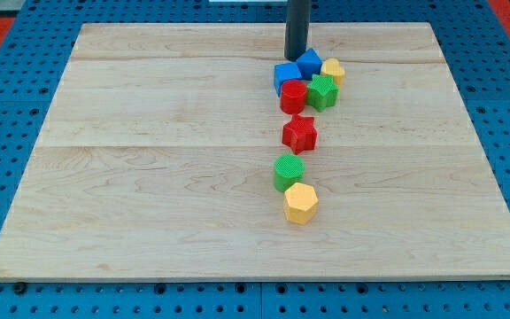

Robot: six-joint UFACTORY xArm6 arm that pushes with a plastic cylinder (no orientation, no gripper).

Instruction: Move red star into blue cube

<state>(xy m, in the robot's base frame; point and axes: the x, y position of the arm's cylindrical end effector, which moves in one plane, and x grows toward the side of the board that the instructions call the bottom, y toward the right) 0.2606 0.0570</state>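
The red star (300, 133) lies near the board's middle, a little toward the view's right. The blue cube (285, 76) sits above it in a cluster near the view's top, with a red cylinder (292, 96) between the two. My tip (297, 55) stands just above the cluster, close to the blue cube's upper edge and next to a second blue block (309, 62). The tip is well above the red star and apart from it.
A green block (322, 91) and a yellow block (333, 71) complete the cluster on its right. A green cylinder (289, 171) and a yellow hexagonal block (300, 203) lie below the red star. The wooden board (149, 177) rests on a blue pegboard.
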